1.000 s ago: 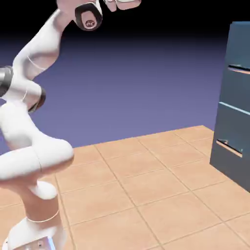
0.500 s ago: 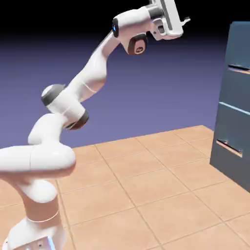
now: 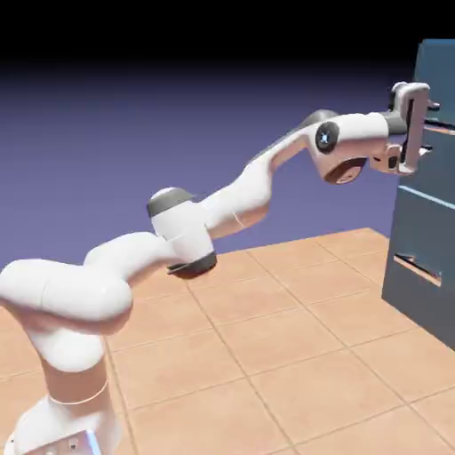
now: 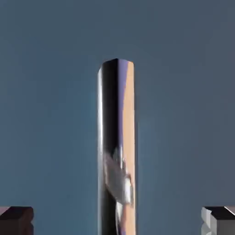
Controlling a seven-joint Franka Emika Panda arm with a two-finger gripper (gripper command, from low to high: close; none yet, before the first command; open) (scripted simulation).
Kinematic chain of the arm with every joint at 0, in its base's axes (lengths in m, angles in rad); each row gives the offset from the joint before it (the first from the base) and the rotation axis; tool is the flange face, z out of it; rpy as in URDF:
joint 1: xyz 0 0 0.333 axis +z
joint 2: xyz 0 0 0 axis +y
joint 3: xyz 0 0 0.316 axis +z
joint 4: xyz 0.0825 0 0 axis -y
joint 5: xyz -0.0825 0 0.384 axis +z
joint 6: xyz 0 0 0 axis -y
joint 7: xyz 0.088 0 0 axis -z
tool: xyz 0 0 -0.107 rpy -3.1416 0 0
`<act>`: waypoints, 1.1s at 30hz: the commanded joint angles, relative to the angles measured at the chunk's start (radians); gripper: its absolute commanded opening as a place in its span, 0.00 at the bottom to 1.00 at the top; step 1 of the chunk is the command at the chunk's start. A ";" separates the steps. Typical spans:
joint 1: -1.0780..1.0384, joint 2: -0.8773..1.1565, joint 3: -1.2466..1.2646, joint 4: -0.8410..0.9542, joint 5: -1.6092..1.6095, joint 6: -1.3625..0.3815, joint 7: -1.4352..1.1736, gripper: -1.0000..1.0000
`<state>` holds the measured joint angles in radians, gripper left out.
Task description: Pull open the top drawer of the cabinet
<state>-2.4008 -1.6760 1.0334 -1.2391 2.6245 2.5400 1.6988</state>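
Arm has swung from high left to the cabinet (image 3: 437, 178). Gripper (image 3: 428, 127) now fronts the top drawer (image 3: 439, 84), fingers spread either side of its handle (image 4: 116, 137); closing comes next.

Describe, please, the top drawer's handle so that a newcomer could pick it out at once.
Find the tall slate-blue cabinet at the right edge. On its top drawer sits a thin pale bar handle, the higher of two, and the only one with the open gripper straddling it.
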 commanded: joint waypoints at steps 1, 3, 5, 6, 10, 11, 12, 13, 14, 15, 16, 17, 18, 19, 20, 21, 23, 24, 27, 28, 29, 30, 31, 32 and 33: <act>-0.021 0.006 -0.003 0.036 -0.005 0.014 0.012 0.50; -0.062 0.019 -0.008 0.109 -0.015 0.042 0.036 0.50; -0.103 0.032 -0.014 0.181 -0.026 0.069 0.060 0.50; -0.118 0.037 -0.016 0.208 -0.029 0.080 0.069 0.50; -0.078 0.022 -0.012 0.135 -0.014 0.051 0.043 0.00; -0.059 0.014 -0.011 0.099 -0.007 0.037 0.031 0.00; -0.039 0.007 -0.009 0.063 -0.001 0.023 0.020 0.00; -0.019 -0.001 -0.007 0.027 0.005 0.009 0.009 0.00; 0.001 -0.008 -0.006 -0.010 0.010 -0.006 -0.002 0.00; 0.021 -0.016 -0.004 -0.046 0.015 -0.020 -0.012 0.00; 0.041 -0.023 -0.003 -0.082 0.019 -0.035 -0.021 0.00; 0.061 -0.031 -0.002 -0.118 0.023 -0.049 -0.030 0.00; 0.081 -0.038 0.000 -0.155 0.026 -0.064 -0.039 0.00; 0.101 -0.045 0.001 -0.191 0.029 -0.079 -0.048 0.00; 0.121 -0.053 0.002 -0.227 0.032 -0.093 -0.055 0.00; 0.142 -0.059 0.004 -0.263 0.034 -0.108 -0.064 0.00; 0.181 -0.077 0.004 -0.336 0.038 -0.139 -0.075 0.00; 0.210 -0.053 0.029 -0.359 0.029 -0.136 -0.109 0.00; 0.269 0.056 0.118 -0.355 -0.010 -0.087 -0.218 0.00; 0.300 0.081 0.139 -0.378 -0.020 -0.083 -0.252 0.00; 0.321 0.075 0.135 -0.414 -0.018 -0.097 -0.257 0.00; 0.344 0.071 0.133 -0.451 -0.018 -0.110 -0.265 0.00; 0.367 0.067 0.131 -0.487 -0.018 -0.122 -0.273 0.00; 0.390 0.063 0.129 -0.523 -0.019 -0.135 -0.280 0.00; 0.414 0.060 0.126 -0.559 -0.020 -0.148 -0.287 0.00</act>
<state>-1.9875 -1.6163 1.1595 -1.7988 2.6074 2.3931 1.4100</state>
